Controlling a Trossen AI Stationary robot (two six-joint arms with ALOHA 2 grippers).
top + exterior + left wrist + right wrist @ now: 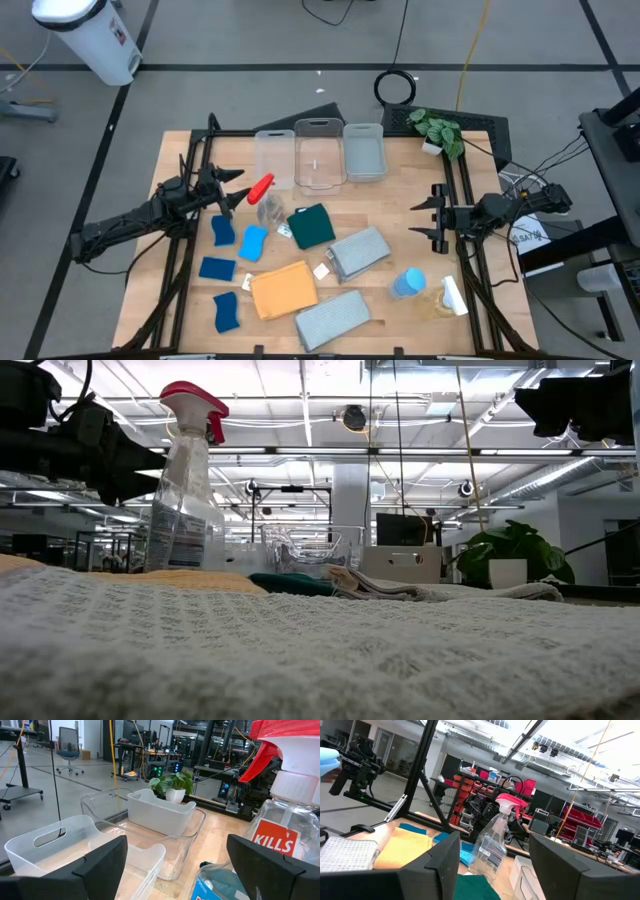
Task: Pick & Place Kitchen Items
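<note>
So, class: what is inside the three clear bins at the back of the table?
From above, the three clear bins look empty. The left gripper view shows bare floors in two; one is partly hidden.

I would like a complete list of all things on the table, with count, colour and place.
sponges: four, blue, left part of table.
red-top bottle: one, clear, standing near left gripper.
blue-top bottle: one, clear, right front.
white-top bottle: one, clear, standing at right front.
green cloth: one, dark green, centre.
orange cloth: one, front centre.
grey cloths: two, centre and front.
bins: three, clear, back centre.
plant: one, green, back right.
left gripper: open, beside red-top bottle.
right gripper: open, empty, right side.
</note>
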